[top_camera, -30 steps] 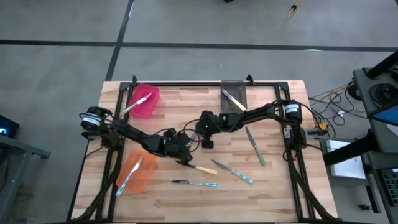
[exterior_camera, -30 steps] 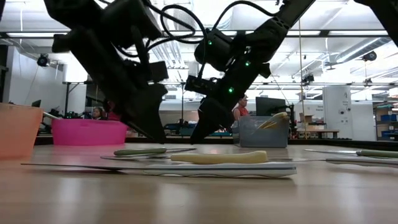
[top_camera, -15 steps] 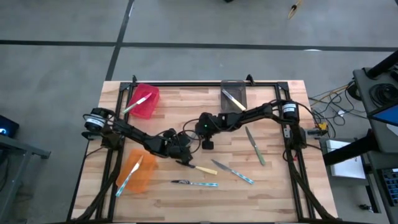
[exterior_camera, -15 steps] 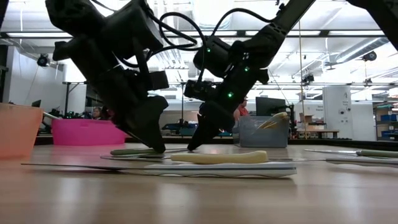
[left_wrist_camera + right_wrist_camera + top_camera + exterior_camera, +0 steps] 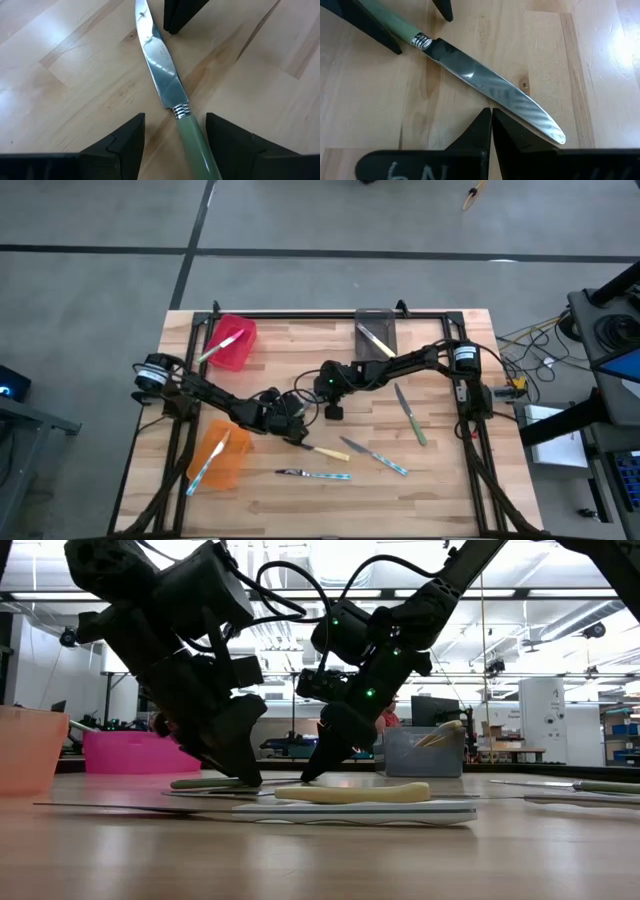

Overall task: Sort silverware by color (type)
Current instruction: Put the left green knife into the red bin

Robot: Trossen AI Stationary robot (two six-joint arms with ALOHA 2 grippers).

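Bare wood lies open at the near side of the table [image 5: 440,490] and toward its right edge. The middle is crowded: both my arms meet there over one knife.

Green-handled knife [image 5: 165,95] lies flat on the wood at table centre. My left gripper [image 5: 175,135] straddles it, fingers apart, one on each side where handle meets blade; I cannot tell whether they touch it. My right gripper [image 5: 491,125] has its fingers pressed together, tips down just beside the blade's edge.

The high view hides this knife under my arms. It shows the rest: a yellow-handled knife [image 5: 322,450] and two blue-handled knives [image 5: 376,456] [image 5: 315,475] near the front, another green-handled one [image 5: 410,415] to the right, well apart. Pink bin [image 5: 232,343], orange bin [image 5: 220,455] and grey bin [image 5: 376,335] each hold at least one knife.

The low view shows both grippers angled steeply down, tips at the wood, with the yellow handle [image 5: 352,793] lying in front.

Left arm reaches in from the left edge, stretched low across the orange bin's corner. Right arm reaches in from the right edge, bent at the elbow.
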